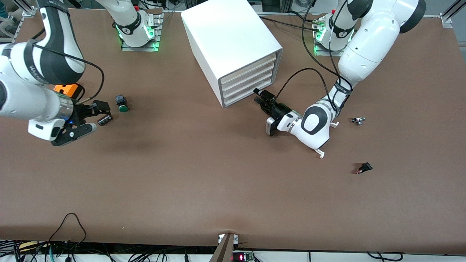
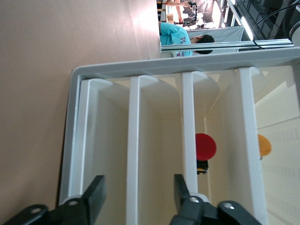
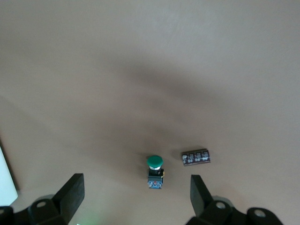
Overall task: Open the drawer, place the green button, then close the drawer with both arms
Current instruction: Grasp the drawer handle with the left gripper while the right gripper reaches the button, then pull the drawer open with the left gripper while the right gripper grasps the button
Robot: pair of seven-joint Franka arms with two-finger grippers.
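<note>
The white cabinet (image 1: 233,40) stands at the robots' edge of the table, all four drawers shut. My left gripper (image 1: 258,95) is open right in front of the lower drawers (image 1: 242,94), not touching them. In the left wrist view its fingertips (image 2: 96,194) straddle the lip between the two lowest drawers (image 2: 105,140). The button (image 1: 122,103), green cap on a dark body, lies on the table toward the right arm's end. My right gripper (image 1: 99,117) hovers open and empty beside it. In the right wrist view the button (image 3: 155,171) lies ahead of the open gripper (image 3: 136,192).
A dark cylinder (image 1: 105,120) lies close beside the button, also in the right wrist view (image 3: 196,157). An orange box (image 1: 67,89) sits by the right arm. Two small parts (image 1: 358,120) (image 1: 364,168) lie toward the left arm's end. A red button (image 2: 205,146) shows in an upper drawer.
</note>
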